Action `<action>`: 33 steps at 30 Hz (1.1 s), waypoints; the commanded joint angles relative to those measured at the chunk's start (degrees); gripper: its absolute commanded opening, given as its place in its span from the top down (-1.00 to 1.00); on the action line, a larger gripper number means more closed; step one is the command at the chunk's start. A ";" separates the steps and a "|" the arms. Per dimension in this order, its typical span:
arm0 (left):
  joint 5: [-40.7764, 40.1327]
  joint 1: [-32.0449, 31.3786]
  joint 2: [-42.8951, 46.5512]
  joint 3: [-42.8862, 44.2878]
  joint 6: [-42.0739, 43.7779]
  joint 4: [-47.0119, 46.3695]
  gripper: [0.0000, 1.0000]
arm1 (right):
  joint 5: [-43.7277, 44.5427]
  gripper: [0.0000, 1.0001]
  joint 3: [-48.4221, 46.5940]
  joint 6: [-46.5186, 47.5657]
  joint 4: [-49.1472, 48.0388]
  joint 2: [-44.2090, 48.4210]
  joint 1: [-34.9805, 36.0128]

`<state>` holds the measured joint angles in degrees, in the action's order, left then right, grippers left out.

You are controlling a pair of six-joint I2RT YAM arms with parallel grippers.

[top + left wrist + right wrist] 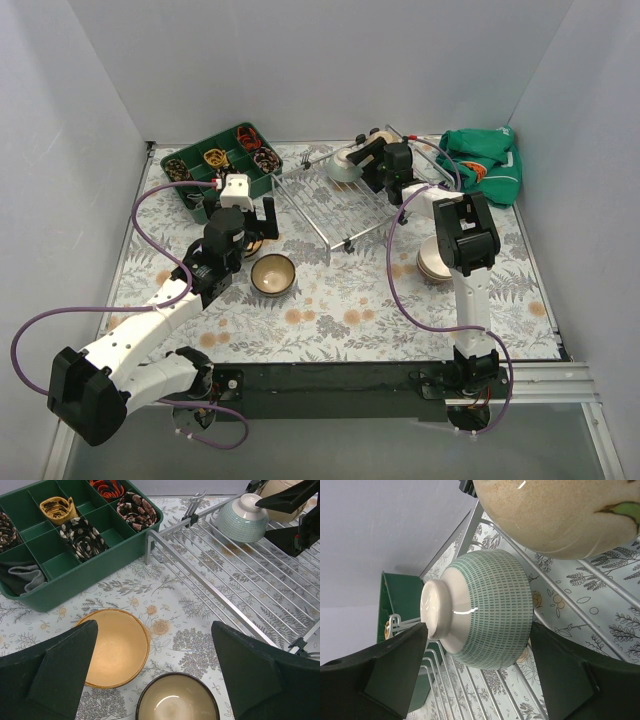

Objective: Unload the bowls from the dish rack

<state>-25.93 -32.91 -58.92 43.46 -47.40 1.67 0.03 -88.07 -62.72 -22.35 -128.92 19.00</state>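
Note:
The silver wire dish rack (325,205) (250,575) lies mid-table. A pale mint-green bowl (487,610) (243,519) (345,165) rests upside down on its bars, with a beige bowl (560,515) (383,136) beside it. My right gripper (477,670) (366,166) is open, its fingers (390,672) straddling the mint bowl at foot and rim, very close to it. My left gripper (155,675) (255,225) hangs open and holds nothing, above a tan bowl (117,647) and a dark-rimmed bowl (177,700) (272,274), both on the table left of the rack.
A green compartmented tray (215,165) (75,575) with rolled cloths stands at the back left, touching the rack's corner. A stack of beige bowls (435,265) sits under the right arm. A green cloth (485,160) lies at the back right.

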 commanded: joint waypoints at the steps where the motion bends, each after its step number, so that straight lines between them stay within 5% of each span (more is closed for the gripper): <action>1: 0.36 -0.05 1.08 -0.75 0.37 -0.44 -0.96 | 1.11 -0.77 -1.14 -2.76 -0.41 -2.47 0.16; 6: 0.80 0.03 0.91 -0.84 0.38 -0.44 -0.96 | 1.11 -0.58 -1.22 -3.20 -0.41 -2.56 0.16; 18: 1.06 -0.05 1.08 -0.75 0.55 -0.44 -0.96 | -1.79 0.54 4.13 -2.59 -6.65 2.62 0.07; 33: 0.88 0.03 1.26 -1.19 0.99 -0.79 -0.96 | -5.30 0.88 11.77 7.95 -8.24 16.05 -0.11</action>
<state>-24.84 -32.91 -58.92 43.42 -47.27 1.65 -2.98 -77.62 -59.66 -25.91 -120.66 18.63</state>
